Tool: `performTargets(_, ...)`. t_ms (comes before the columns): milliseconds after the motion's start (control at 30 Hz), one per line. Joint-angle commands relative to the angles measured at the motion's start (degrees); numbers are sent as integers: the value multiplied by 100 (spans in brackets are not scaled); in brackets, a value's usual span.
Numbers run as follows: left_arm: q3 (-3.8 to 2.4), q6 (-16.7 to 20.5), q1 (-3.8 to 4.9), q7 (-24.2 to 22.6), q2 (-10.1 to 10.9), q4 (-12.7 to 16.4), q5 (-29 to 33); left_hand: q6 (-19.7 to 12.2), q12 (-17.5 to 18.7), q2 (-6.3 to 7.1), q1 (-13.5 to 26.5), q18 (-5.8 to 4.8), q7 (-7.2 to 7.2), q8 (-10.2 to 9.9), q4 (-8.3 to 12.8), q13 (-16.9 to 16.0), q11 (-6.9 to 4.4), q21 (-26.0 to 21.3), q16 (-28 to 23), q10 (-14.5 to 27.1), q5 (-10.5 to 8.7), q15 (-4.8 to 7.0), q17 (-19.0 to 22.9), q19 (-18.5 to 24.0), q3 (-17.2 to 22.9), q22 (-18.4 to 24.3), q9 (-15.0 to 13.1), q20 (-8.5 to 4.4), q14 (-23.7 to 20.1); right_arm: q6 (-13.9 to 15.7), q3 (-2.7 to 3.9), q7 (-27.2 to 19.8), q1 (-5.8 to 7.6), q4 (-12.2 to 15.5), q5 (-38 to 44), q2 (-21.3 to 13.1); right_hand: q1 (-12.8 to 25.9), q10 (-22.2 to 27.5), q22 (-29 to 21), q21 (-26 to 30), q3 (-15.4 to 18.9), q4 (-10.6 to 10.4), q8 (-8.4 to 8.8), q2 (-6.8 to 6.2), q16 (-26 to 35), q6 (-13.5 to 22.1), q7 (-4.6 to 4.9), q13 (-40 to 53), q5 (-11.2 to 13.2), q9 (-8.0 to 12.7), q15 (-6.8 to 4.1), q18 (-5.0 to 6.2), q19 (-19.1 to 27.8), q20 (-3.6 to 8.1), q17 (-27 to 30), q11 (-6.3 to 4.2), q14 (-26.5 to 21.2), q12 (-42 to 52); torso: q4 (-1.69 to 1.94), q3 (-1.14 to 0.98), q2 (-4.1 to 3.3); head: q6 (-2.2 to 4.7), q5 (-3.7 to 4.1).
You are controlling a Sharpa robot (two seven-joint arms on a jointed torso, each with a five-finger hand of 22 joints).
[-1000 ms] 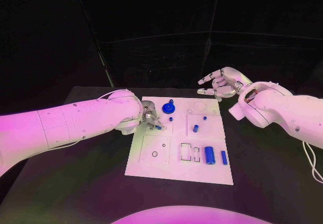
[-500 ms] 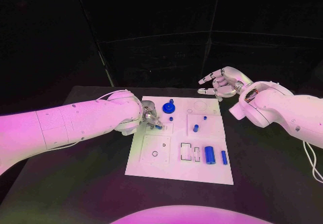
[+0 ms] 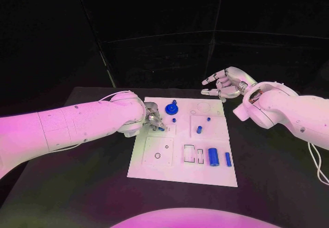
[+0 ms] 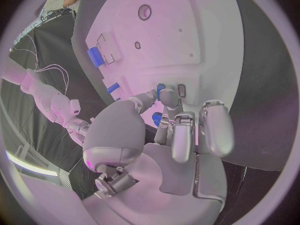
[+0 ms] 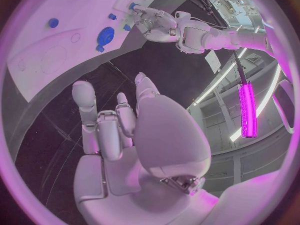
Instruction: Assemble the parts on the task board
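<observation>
L hand (image 3: 152, 119) is working at the task board's (image 3: 175, 175) 9 o'clock edge, fingertips (image 4: 167, 98) pinching a small blue peg (image 4: 160, 88) above the board. It's looking light, stiff and slick, so probably best gripped by its sides, near the top. R hand (image 3: 226, 83) is hovering off the 1 o'clock corner, fingers loosely curled and apart, holding nothing. L wrist cam is showing the pinch; head cam is showing it too.

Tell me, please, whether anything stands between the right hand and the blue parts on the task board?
Nothing visible does. The right hand hovers with fingers apart beyond the far edge of the task board, and only bare board and table lie between it and the nearest blue parts.
</observation>
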State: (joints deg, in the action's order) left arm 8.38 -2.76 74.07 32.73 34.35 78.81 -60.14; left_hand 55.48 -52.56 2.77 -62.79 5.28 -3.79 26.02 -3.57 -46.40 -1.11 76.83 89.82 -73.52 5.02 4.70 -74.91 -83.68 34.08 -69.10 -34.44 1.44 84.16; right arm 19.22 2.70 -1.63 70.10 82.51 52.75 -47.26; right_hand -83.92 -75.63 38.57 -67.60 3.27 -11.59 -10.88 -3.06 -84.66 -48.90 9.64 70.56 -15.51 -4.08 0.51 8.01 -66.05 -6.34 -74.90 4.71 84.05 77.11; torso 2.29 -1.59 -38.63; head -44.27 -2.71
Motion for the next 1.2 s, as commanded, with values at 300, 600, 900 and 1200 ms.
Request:
performTargets(300, 7, -456, -3, 148, -71, -86, -42, -6, -28, -33, 63, -123, 46, 63, 928, -1, -5, 38, 18, -46, 43, 7, -1509, -50, 977, -31, -32, -1, 584, -51, 5, -18, 11, -12, -12, 22, 6, -31, -9, 28, -2, 21, -23, 62, 35, -45, -4, 9, -13, 3, -39, 88, 3, 15, -239, -13, 309, 0, -2, -1, 0, -40, 2)
performTargets(600, 6, -611, -1, 166, -181, -224, -38, 13, 33, -41, 195, -128, 72, 128, 879, 102, -23, 53, 18, -51, 41, 19, -1509, -58, 970, -61, -73, -9, 584, -53, 5, -15, 11, -22, -12, 38, 6, -31, -9, 28, -2, 21, -23, 62, 35, -45, -4, 9, -13, 3, -39, 88, 3, 15, -239, -13, 309, 0, -4, 0, 2, -45, 2)
performTargets(900, 5, -663, 1, 131, -282, -344, 28, 88, 0, -129, 657, -149, 130, 215, 545, 152, -64, 123, 18, -128, 32, 45, -1509, -94, 865, -180, -102, -30, 584, -50, 4, -14, 11, -31, -12, 50, 13, -29, -20, 35, 5, 27, -36, 66, 43, -57, -7, 5, -11, 1, -41, 90, 4, 16, -226, -15, 307, -1, -2, -2, 0, -53, 17)
performTargets(1200, 4, -736, 4, 117, -344, -421, 43, 126, -44, -128, 787, -156, 152, 242, 471, 138, -80, 147, 18, -164, 23, 58, -1509, -106, 806, -221, -103, -41, 584, -57, 4, -10, 11, -35, -12, 61, 13, -29, -20, 35, 5, 27, -36, 66, 43, -57, -7, 5, -11, 1, -41, 90, 4, 16, -226, -15, 307, -1, -3, 0, 1, -66, 24)
